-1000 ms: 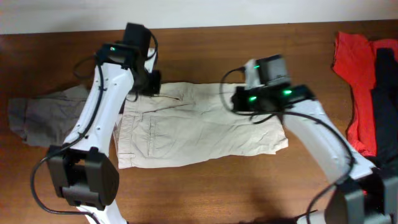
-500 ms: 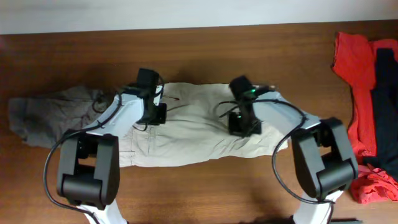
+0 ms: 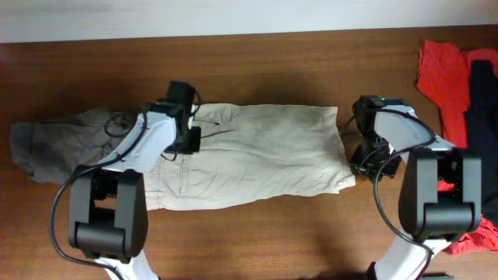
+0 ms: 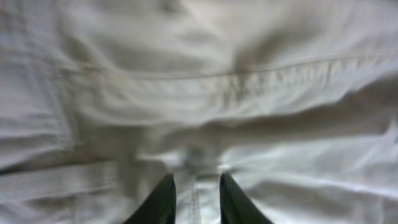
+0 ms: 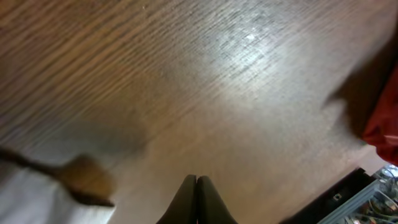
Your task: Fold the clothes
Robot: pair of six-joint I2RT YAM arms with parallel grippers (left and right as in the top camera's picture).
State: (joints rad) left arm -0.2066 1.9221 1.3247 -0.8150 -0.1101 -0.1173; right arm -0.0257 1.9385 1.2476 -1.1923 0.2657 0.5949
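Observation:
The large beige shorts [image 3: 264,155] lie spread flat across the middle of the wooden table [image 3: 272,70], waistband to the left. My left gripper [image 3: 189,138] is down on the shorts near the waistband. In the left wrist view its fingers [image 4: 194,186] are slightly open and empty over the beige fabric [image 4: 217,81]. My right gripper [image 3: 364,162] is just off the shorts' right edge. In the right wrist view its fingers [image 5: 197,180] are shut and empty over bare wood, with a corner of the shorts [image 5: 25,199] at the lower left.
A gray garment [image 3: 47,144] lies crumpled at the left edge, touching the shorts. A red garment [image 3: 440,85] and a black one [image 3: 482,117] lie at the right edge, with more red fabric [image 3: 475,237] at the bottom right.
My right gripper has left the middle of the shorts and moved right, past their edge. The shorts now lie flatter and more stretched out. My left gripper has shifted only slightly.

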